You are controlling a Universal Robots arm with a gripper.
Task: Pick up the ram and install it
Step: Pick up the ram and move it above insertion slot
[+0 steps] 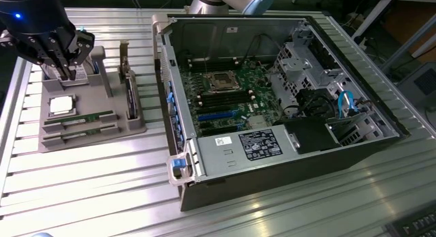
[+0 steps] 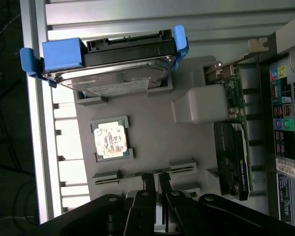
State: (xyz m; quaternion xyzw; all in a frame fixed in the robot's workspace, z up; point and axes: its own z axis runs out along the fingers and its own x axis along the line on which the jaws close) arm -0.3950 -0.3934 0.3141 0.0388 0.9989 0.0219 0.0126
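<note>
The ram [image 1: 80, 118] is a thin green stick lying in the grey holder tray [image 1: 95, 140], just in front of the CPU [image 1: 60, 105]. In the wrist view the ram [image 2: 137, 174] shows edge-on between two grey clips. My gripper [image 1: 65, 69] hangs above the tray, nearer the ram than the hard drive. In the wrist view the gripper [image 2: 155, 181] lines up with the ram's middle from above. Its fingers stand a narrow gap apart, with nothing between them.
A second green stick [image 1: 76, 135] lies beside the ram. The tray also holds a hard drive in a blue caddy [image 2: 113, 64] and an upright graphics card [image 1: 129, 89]. On the exterior view's right, an open computer case [image 1: 272, 94] shows its motherboard and black slots [image 1: 221, 100].
</note>
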